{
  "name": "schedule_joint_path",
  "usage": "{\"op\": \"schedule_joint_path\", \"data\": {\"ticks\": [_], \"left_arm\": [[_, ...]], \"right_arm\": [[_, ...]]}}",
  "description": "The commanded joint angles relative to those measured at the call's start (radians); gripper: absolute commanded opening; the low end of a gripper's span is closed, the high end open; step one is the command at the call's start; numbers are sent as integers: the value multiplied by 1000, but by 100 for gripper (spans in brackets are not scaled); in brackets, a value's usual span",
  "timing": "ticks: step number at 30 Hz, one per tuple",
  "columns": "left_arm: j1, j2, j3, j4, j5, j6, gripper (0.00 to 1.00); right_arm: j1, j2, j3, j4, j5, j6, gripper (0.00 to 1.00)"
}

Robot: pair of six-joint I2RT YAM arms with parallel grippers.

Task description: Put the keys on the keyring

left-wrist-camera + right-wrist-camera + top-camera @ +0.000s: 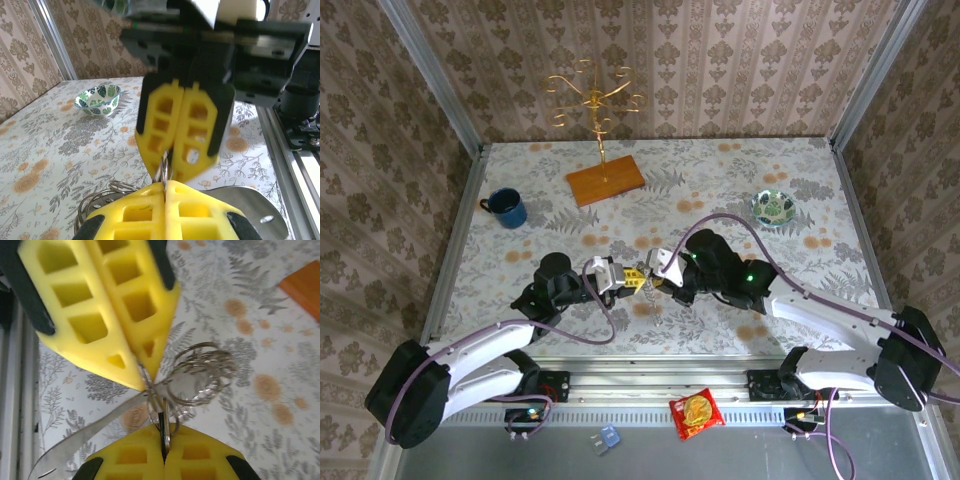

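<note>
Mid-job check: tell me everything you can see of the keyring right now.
The keyring is thin silvery wire in several overlapping round loops, bunched together. It is held over the floral table, pinched from opposite sides by the shut left gripper and right gripper. A flat silvery metal piece trails from the bunch; I cannot tell what it is.

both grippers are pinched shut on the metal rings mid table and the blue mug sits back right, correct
No. The top view shows the blue mug at the back left. The left gripper and right gripper are indeed pinched shut on the metal rings mid table.
</note>
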Motion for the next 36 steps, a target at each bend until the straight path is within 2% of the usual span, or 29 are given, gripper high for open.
{"op": "schedule_joint_path", "data": {"ticks": [1, 8, 9, 10, 12, 14, 16, 19, 23, 27, 32, 36], "left_arm": [[4, -15, 22, -15, 1, 31, 0], [4, -11, 43, -83, -26, 53, 0], [4, -10, 43, -83, -39, 46, 3], [4, -12, 42, -78, -49, 37, 13], [4, -21, 28, -51, -86, 15, 38], [5, -37, 9, -23, -119, -4, 51], [7, -66, -11, -2, -168, -20, 58], [13, -134, -43, 23, -284, -37, 61], [29, -269, -94, 34, -534, -64, 70], [92, -395, -91, -143, -846, -117, 74], [234, -544, -76, -343, -1013, -258, 74], [324, -610, -53, -463, -1099, -324, 73]], "right_arm": [[5, -47, 30, -3, 122, -45, 0], [6, -72, 79, -58, 139, -100, 0], [6, -71, 87, -70, 139, -108, 0], [5, -71, 93, -76, 143, -113, 0], [6, -70, 106, -89, 153, -126, 0], [5, -66, 121, -103, 157, -138, 0], [6, -57, 142, -123, 157, -146, 0], [13, -41, 171, -137, 156, -152, 0], [45, -1, 210, -120, 132, -128, 0], [104, 60, 245, -38, 64, -54, 0], [190, 171, 280, 109, 27, 72, 0], [195, 259, 255, 264, 36, 202, 0]]}}
